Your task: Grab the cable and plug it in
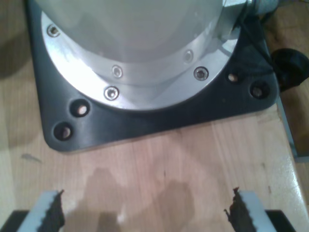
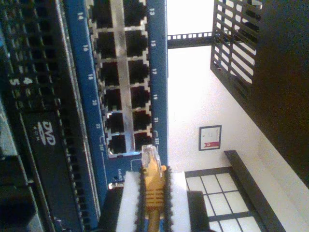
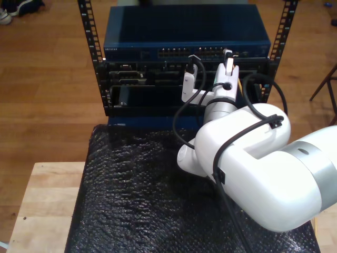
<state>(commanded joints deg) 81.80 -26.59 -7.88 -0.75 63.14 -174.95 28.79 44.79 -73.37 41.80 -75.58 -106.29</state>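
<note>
Gripping the cable (image 2: 153,186) by its boot, my second end effector (image 2: 153,193); plug tip just beside the switch (image 2: 128,77); my first end effector (image 1: 145,210) spread wide.

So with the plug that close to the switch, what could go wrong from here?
The clear plug of the cable sits just short of the last ports on the blue switch, near the edge of the port block, so it could hit the frame rather than enter a socket. My second hand grips the boot only, so the plug might tilt or slip back under pushing force. Neighbouring ports are tightly packed, so it could land in the wrong one.
</note>
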